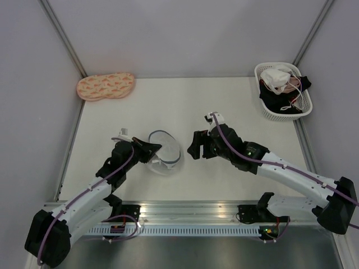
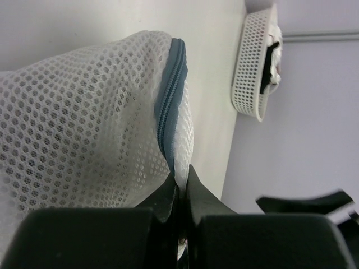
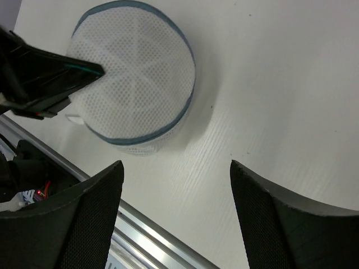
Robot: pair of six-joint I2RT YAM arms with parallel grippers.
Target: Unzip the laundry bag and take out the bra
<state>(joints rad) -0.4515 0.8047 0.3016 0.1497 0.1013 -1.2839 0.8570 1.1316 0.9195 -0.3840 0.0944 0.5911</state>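
2 black-and-white arms reach in from the near edge of the pale tabletop (image 1: 224, 106), just past a silver metal rail (image 1: 190, 210). Close in front of the left arm, the small round white mesh laundry bag (image 1: 165, 150) (image 2: 84, 112) (image 3: 140, 84) with blue-grey hoop rims lies on the tabletop, left of the middle. The left tool (image 1: 150, 150) (image 2: 180, 180) is clenched on it: its 2 black fingers press together with a fold of mesh pinched between them, right beside the blue-grey zipper (image 2: 171, 95), which looks closed along the stretch in view. What lies inside the mesh cannot be made out. Just to the bag's right, the right tool (image 1: 196, 148) (image 3: 175, 165) hovers released, its fingers spread wide with only bare tabletop between them, apart from the bag. Further back, against the far left wall, lies a peach patterned peanut-shaped pad (image 1: 105, 86). At the far right corner stands a white plastic lattice basket (image 1: 283, 116) (image 2: 249, 67), holding a white garment with pink straps (image 1: 276, 78) on top of dark fabric (image 1: 274, 102).
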